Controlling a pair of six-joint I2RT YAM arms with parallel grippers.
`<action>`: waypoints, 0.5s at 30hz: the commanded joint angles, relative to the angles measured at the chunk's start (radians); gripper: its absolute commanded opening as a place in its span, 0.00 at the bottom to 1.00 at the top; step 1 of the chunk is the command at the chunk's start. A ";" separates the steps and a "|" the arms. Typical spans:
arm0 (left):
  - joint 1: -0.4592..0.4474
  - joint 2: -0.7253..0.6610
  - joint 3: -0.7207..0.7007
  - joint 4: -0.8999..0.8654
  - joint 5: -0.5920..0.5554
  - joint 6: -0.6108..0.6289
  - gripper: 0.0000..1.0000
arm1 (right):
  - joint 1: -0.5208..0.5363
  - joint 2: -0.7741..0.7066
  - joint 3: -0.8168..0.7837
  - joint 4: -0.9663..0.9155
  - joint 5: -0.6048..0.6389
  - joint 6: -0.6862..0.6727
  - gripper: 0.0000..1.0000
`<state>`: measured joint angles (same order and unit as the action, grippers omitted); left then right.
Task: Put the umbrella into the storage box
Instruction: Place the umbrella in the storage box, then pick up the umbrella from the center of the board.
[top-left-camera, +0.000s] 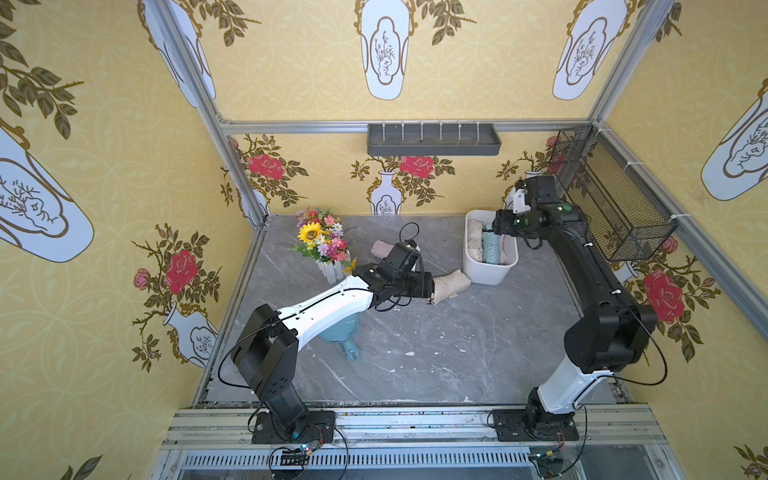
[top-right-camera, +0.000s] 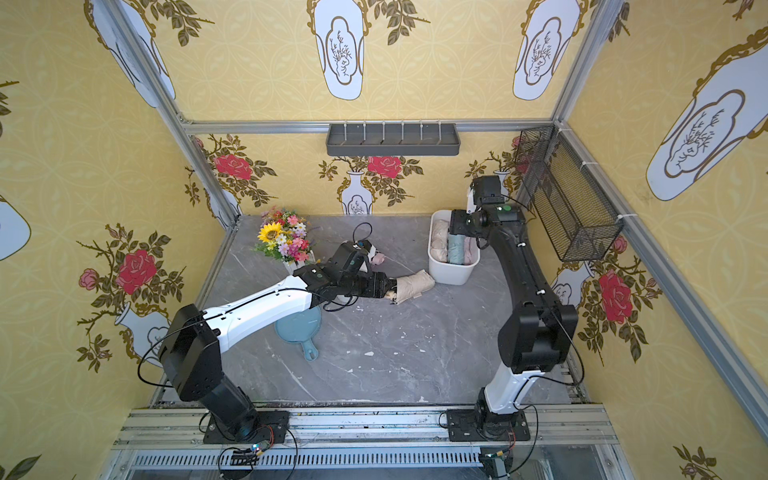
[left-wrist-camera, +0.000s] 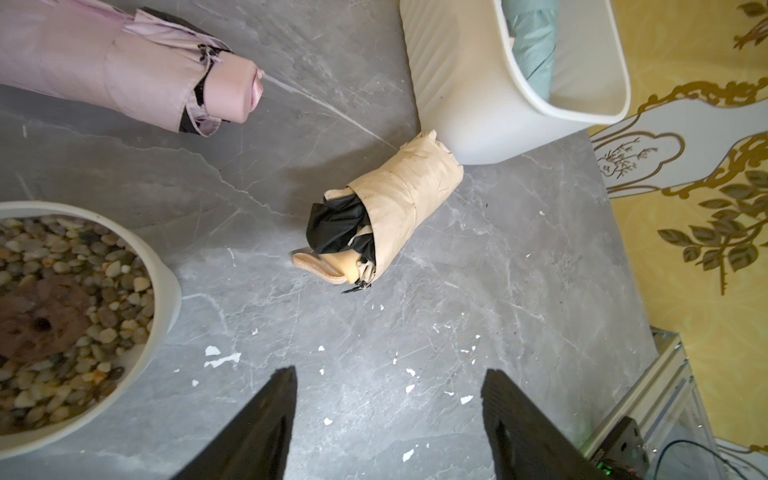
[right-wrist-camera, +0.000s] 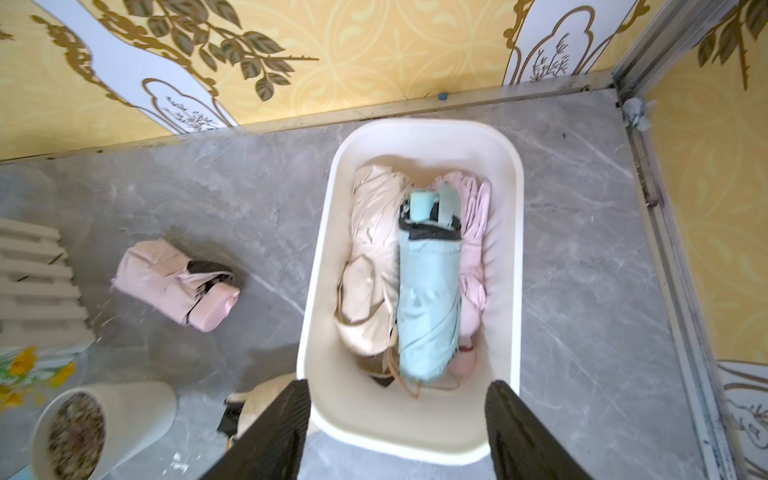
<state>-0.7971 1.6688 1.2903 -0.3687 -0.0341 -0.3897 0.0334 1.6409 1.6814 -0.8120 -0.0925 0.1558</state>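
Umbrella (left-wrist-camera: 390, 208) in beige lies ahead of left tool (left-wrist-camera: 389, 372), jaws apart; right tool (right-wrist-camera: 399, 382) spread above storage box (right-wrist-camera: 424, 126).

A robot laboratory cell is posing as a room in a home. Yellow floral wallpaper panels (top-left-camera: 291, 75) are hanging on a bare aluminium frame (top-left-camera: 291, 126), boxing in a grey marble-look surface (top-left-camera: 415, 340). A black-and-white left robot arm (top-left-camera: 324, 303) and a matching right robot arm (top-left-camera: 582, 266) are standing bolted to a slotted aluminium rail (top-left-camera: 415, 419), with loose wiring trailing below. Household props are dressing the cell: a bouquet of artificial flowers (top-left-camera: 322, 239), a white plastic rectangular storage box (top-left-camera: 486, 270), a black wire-mesh basket (top-left-camera: 615, 199) and a dark grey slotted tray (top-left-camera: 432, 141).
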 joint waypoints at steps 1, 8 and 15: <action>-0.007 0.000 -0.018 0.057 0.078 0.205 0.75 | 0.002 -0.085 -0.112 0.014 -0.108 0.052 0.71; -0.020 0.055 0.018 0.055 0.019 0.409 0.76 | -0.001 -0.217 -0.320 0.019 -0.171 0.083 0.71; -0.023 0.171 0.096 0.068 -0.030 0.533 0.80 | -0.007 -0.269 -0.359 0.017 -0.204 0.103 0.72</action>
<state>-0.8185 1.7966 1.3636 -0.3229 -0.0395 0.0494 0.0257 1.3842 1.3262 -0.8139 -0.2691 0.2394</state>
